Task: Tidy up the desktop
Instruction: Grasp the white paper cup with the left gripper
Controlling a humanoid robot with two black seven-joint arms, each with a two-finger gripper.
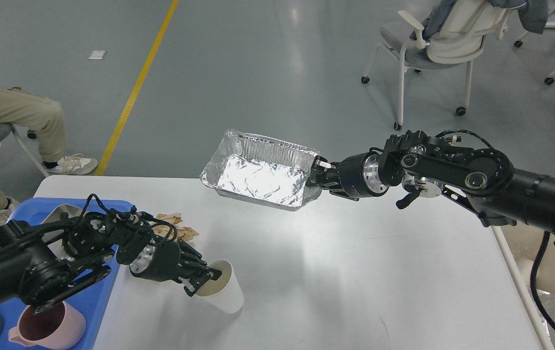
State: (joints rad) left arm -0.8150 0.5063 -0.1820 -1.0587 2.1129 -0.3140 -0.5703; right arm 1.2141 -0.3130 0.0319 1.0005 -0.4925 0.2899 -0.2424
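Head view: left pincer (199, 282) clamped on paper cup (221, 294) rim; right pincer (313, 176) clamped on foil tray (258, 177)

Items, head view.
Crinkled foil tray (258, 176) at far edge; white paper cup (221, 293) tilted; brown scraps (177, 227), possibly torn paper. Blue tray (90, 306) holds pink mug (48, 328). Beyond: yellow floor line (136, 87), white chair (445, 43), seated person (9, 112).
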